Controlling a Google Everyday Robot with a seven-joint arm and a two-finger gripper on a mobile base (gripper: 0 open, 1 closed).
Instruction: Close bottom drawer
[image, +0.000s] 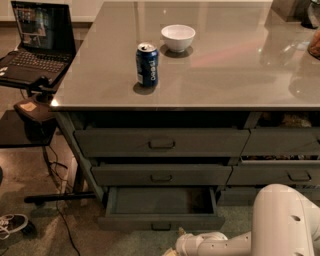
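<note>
The bottom drawer (161, 220) is a wide, shallow dark grey drawer at the foot of the cabinet's left column. It stands partly pulled out, showing its bare flat inside. Its small centre pull (161, 226) sits on the slim front. My white arm (280, 220) comes in from the bottom right. My gripper (171, 251) is at the frame's bottom edge, just below and in front of the drawer front, near the pull. Most of the gripper is cut off by the frame.
Two taller grey drawers (160, 142) sit shut above it, with narrower drawers (282, 142) to the right. On the counter stand a blue can (147, 64) and a white bowl (178, 37). A laptop on a stand (35, 42), cables and a shoe (12, 223) are at the left.
</note>
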